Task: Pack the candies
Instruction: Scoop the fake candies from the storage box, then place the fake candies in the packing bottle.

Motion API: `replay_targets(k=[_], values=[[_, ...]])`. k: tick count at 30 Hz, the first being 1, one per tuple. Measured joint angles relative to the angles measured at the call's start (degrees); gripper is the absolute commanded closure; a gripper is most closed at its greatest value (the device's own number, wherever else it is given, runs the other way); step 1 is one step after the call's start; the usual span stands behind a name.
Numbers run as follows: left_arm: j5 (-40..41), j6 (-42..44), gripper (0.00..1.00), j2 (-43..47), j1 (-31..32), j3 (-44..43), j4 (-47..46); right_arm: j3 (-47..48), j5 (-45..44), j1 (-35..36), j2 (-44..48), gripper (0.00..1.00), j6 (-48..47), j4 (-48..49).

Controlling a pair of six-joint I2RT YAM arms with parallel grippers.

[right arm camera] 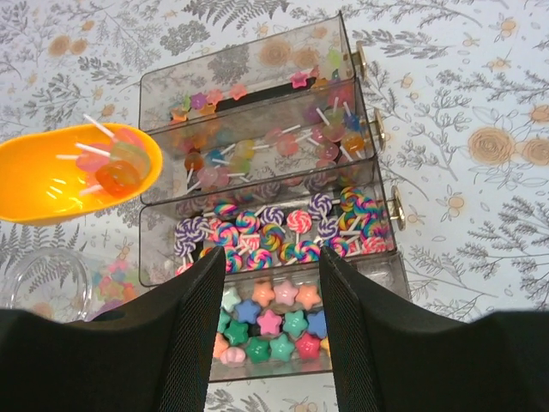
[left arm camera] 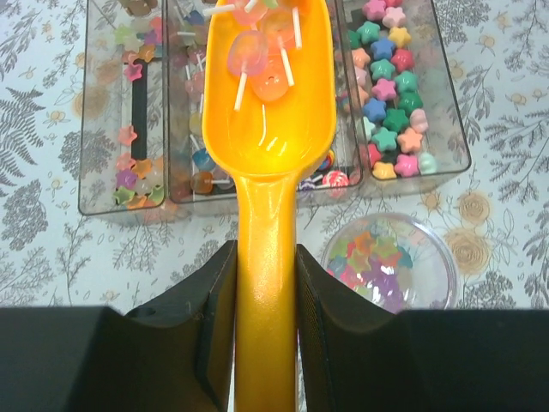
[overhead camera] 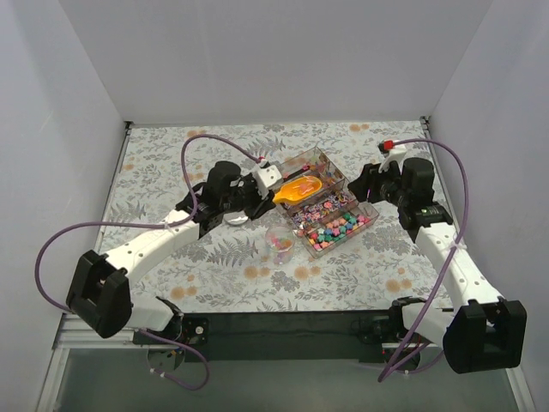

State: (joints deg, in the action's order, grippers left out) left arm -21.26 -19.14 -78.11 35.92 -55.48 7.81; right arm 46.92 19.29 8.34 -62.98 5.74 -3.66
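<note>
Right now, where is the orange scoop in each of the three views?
Top external: the scoop is at the centre, over the clear box.
Left wrist: the scoop runs down the middle, its handle clamped in the left gripper.
Right wrist: only the scoop's bowl shows, at the left edge.
Shared landmark: the star candies in the box's end compartment.

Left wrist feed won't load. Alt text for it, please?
The left claw grips the handle of an orange scoop whose bowl, carrying a few lollipops, sits over the middle compartment of a clear box. Star candies fill the right compartment, and a round clear cup holding mixed sweets stands near it on the flowered tablecloth.
</note>
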Motion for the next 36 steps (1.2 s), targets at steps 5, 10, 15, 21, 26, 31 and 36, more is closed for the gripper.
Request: replay_targets(k=[5, 10, 15, 21, 26, 31, 36], values=[[-3.8, 4.0, 1.00, 5.6, -3.7, 2.7, 4.3, -2.8, 0.7, 1.0, 2.1, 0.45, 1.1, -0.5], [-7.6, 9.2, 1.00, 9.9, -6.8, 3.5, 10.4, -5.2, 1.3, 2.0, 3.9, 0.45, 1.7, -0.9], [-10.2, 14.0, 1.00, 13.5, -7.8, 4.4, 16.6, -7.1, 1.5, 2.6, 5.9, 0.44, 1.9, -0.9], [-11.3, 18.3, 1.00, 18.8, -7.8, 5.7, 23.8, -8.6, 1.5, 2.9, 7.0, 0.44, 1.9, -1.0], [-11.2, 20.3, 1.00, 20.8, -7.8, 5.7, 27.9, -9.1, 1.5, 3.0, 7.2, 0.43, 1.8, -1.0], [-9.5, 21.5, 1.00, 21.1, -7.8, 5.7, 31.0, -9.3, 1.4, 3.1, 7.6, 0.41, 1.8, -1.0], [-7.9, 22.2, 1.00, 21.2, -7.8, 5.7, 32.9, -9.3, 0.5, 3.2, 8.6, 0.41, 1.8, -1.0]])
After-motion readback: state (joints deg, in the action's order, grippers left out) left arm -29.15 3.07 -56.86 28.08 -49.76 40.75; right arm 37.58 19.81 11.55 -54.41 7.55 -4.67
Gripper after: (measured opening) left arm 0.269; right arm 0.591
